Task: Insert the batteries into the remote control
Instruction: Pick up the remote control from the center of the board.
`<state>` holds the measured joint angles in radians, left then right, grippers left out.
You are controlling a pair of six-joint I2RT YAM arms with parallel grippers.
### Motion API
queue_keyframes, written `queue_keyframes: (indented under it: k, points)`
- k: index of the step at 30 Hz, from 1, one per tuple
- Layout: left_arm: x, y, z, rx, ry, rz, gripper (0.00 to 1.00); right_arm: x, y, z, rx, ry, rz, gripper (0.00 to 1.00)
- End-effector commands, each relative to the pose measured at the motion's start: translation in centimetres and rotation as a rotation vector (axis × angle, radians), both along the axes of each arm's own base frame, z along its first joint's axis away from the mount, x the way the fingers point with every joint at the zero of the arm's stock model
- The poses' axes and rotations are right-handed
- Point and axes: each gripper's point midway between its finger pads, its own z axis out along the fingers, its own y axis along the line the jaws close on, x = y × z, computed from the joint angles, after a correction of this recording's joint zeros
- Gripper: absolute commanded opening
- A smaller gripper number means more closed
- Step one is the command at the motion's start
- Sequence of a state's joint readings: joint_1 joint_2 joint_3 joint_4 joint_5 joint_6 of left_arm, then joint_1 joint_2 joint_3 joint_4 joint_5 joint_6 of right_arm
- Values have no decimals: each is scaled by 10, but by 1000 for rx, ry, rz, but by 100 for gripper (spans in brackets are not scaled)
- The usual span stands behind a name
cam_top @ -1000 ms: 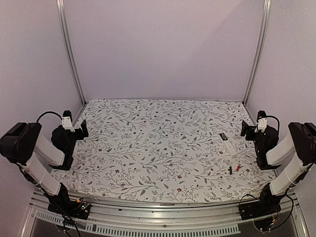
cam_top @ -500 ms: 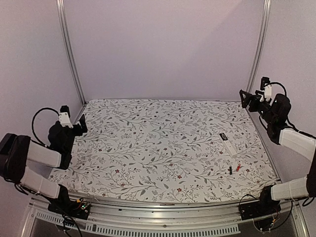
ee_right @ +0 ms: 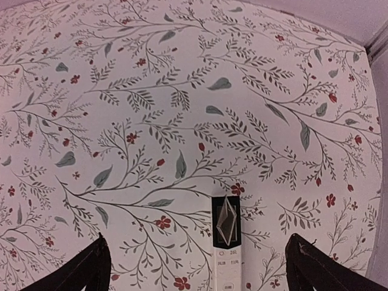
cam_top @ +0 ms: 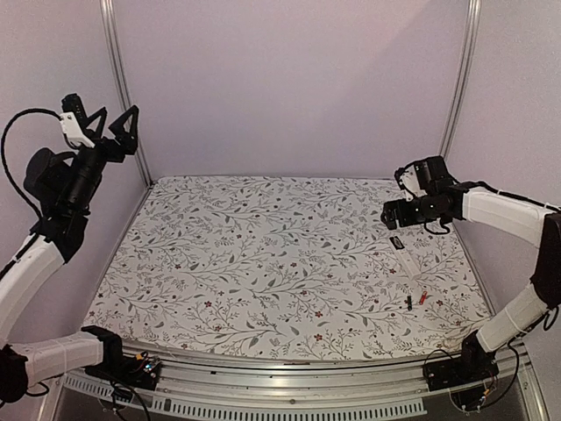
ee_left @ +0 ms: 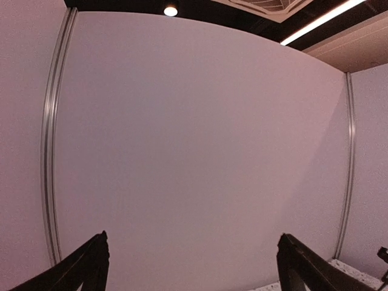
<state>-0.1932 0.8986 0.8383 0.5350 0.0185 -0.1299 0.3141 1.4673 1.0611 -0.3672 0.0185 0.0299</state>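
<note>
Right pincer hangs over the remote control, jaws apart, empty. Left pincer points at the wall, jaws apart, empty. Black battery and red battery lie beside the remote, toward the worktop front edge. Risk: a careless descent could roll them off or skid the remote.

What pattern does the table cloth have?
The cloth: grey-green leafy branches, small red flowers on white; clearest in right wrist view.

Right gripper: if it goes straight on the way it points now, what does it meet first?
Probably the remote control, lying on the tablecloth just ahead of the open right gripper; depth is unclear, so perhaps the cloth itself.
</note>
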Motion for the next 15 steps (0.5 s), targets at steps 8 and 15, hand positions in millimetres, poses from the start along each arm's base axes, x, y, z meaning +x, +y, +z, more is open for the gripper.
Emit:
queue_keyframes:
  k: [8,15]
  points:
    - [17,-71,-117,75,270,-337,96,-41,-41,-122,-217,420,-93,90]
    - [13,-75,-126,64,280,-374,96,-49,-41,-140,-164,477,-90,78]
